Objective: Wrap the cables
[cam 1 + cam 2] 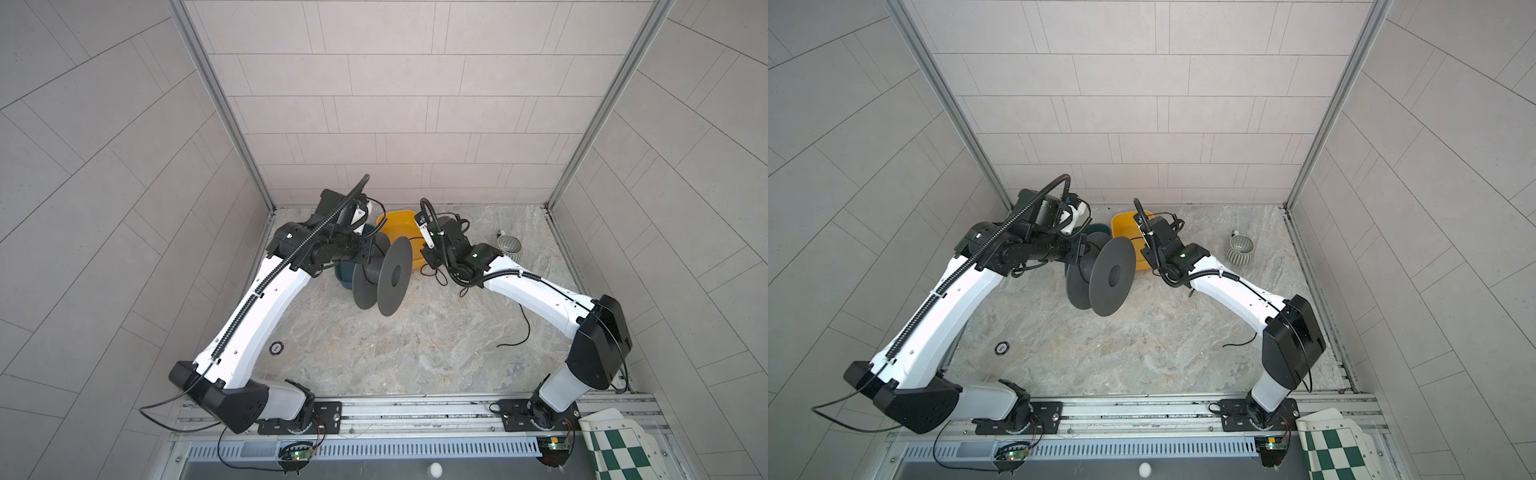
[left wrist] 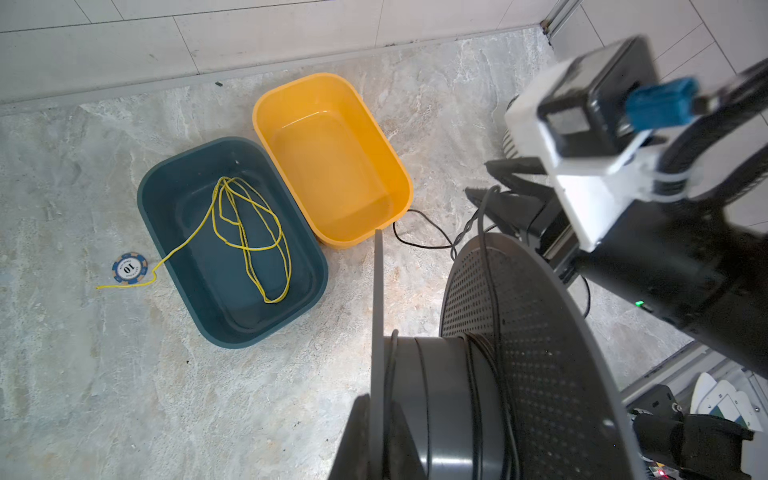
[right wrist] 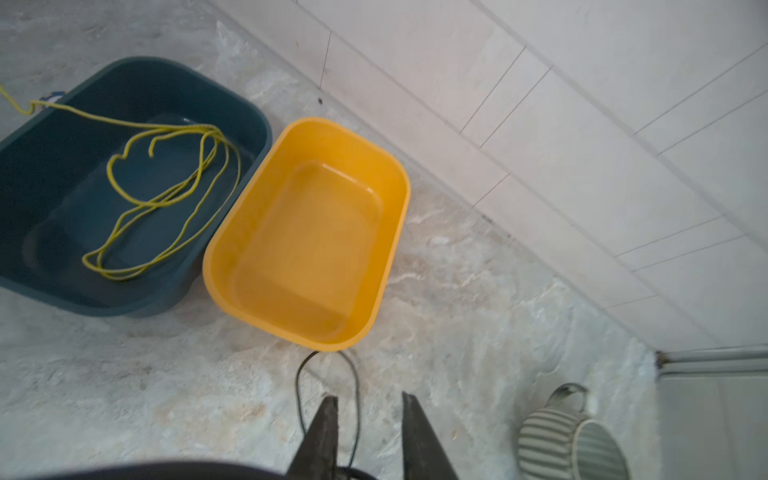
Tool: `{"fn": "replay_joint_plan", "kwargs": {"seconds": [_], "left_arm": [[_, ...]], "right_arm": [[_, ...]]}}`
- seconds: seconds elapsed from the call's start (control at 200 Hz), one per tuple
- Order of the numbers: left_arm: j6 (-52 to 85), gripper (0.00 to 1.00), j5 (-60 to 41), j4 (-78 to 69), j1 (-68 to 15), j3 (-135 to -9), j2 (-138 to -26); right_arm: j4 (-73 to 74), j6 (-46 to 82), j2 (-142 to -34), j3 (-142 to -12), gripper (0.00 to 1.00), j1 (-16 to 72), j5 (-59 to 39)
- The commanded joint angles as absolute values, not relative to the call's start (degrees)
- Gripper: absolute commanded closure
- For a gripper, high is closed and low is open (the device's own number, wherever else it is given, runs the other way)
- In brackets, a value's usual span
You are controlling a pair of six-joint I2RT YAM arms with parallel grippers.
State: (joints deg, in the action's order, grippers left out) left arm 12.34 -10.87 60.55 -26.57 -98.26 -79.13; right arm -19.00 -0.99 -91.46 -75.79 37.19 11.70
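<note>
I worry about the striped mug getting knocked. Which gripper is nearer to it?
Right. The right gripper hangs open on the striped mug's side of the spool, not touching the mug. The left gripper is beyond the spool, clamped on its flange.

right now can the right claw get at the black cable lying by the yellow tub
Probably yes: the right claw hangs open with the black cable running between its jaws, just short of the yellow tub, and nothing blocks it.
</note>
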Motion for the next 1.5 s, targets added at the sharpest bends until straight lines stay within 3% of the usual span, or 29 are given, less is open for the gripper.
{"fn": "replay_joint_plan", "kwargs": {"seconds": [0.0, 0.11, 0.17, 0.4, 0.495, 0.736, 1.051, 1.191, 1.356, 1.411, 1.496], "left_arm": [[11.0, 1.0, -13.2, 60.3, -25.8, -101.3, -77.6], [9.5, 1.0, -13.6, 60.2, -25.6, -101.4, -77.7], [8.8, 1.0, -14.4, 60.4, -25.5, -101.7, -78.0], [8.4, 1.0, -15.0, 60.3, -25.4, -102.3, -78.3], [8.5, 1.0, -15.1, 60.4, -25.4, -103.0, -78.4], [8.0, 1.0, -15.8, 60.3, -25.4, -103.4, -78.2], [7.8, 1.0, -16.2, 60.4, -25.4, -103.4, -78.4], [7.4, 1.0, -16.2, 60.5, -25.4, -103.7, -78.5], [7.2, 1.0, -16.0, 60.4, -24.4, -103.6, -78.7], [7.9, 1.0, -15.7, 59.8, -23.1, -103.6, -78.9], [10.1, 1.0, -15.1, 58.6, -20.2, -103.8, -79.1]], "right_arm": [[-15.4, 2.9, -85.1, -69.6, 0.58, 36.1, 3.3], [-11.9, 5.6, -78.5, -62.5, 0.31, 34.2, -3.2], [-11.4, 7.5, -74.9, -60.0, 0.23, 32.6, -7.0], [-12.1, 13.2, -63.7, -53.5, 0.14, 26.8, -21.5], [-15.5, 12.9, -62.2, -53.2, 0.14, 26.4, -23.8], [-17.1, 11.1, -62.3, -50.9, 0.24, 26.4, -18.1], [-14.9, 8.5, -73.1, -54.5, 0.36, 27.5, -16.7], [-13.5, 9.6, -77.4, -56.3, 0.54, 28.5, -12.8], [-15.2, 12.5, -78.1, -58.3, 0.94, 28.3, -7.4], [-16.2, 13.7, -77.1, -58.4, 1.0, 27.7, -5.3], [-18.9, 16.0, -75.1, -58.3, 1.0, 24.7, -3.7]]}}
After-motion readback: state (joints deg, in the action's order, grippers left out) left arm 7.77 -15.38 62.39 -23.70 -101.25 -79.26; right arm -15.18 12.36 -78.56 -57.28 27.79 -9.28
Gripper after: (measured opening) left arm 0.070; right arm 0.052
